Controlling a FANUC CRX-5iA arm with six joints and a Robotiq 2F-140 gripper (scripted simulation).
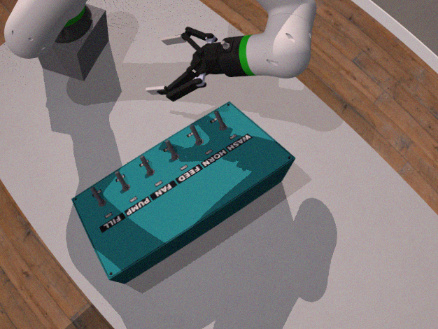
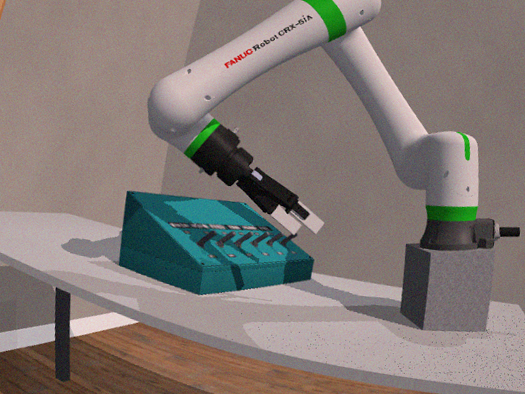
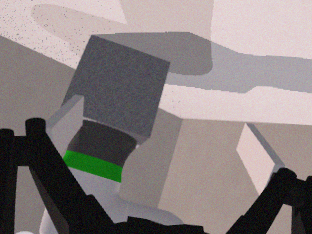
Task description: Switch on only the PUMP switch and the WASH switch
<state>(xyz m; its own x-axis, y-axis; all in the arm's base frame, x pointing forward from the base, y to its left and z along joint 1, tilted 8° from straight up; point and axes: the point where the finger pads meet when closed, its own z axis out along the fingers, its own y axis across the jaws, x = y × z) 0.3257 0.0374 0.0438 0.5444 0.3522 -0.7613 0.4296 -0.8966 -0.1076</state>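
The teal console (image 1: 226, 198) (image 2: 164, 238) stands on the table, with six dark levers in a row near its low edge. The PUMP lever (image 1: 122, 182) is second from the FILL end. The WASH lever (image 1: 220, 121) (image 2: 205, 238) is at the opposite end. All six levers lean alike, away from the labels and toward the low edge. My gripper (image 1: 164, 65) (image 2: 299, 219) (image 3: 163, 123) is open and empty. It hangs above and beyond the low edge, pointing obliquely down toward the robot base, touching no lever. The console is out of the wrist view.
The FAN lever (image 1: 147, 165), FEED lever (image 1: 172, 150) and HORN lever (image 1: 196, 135) stand between PUMP and WASH; the FILL lever (image 1: 98, 197) is beside PUMP. The grey base block (image 1: 93, 45) (image 2: 461, 290) (image 3: 120, 82) stands beyond the low edge.
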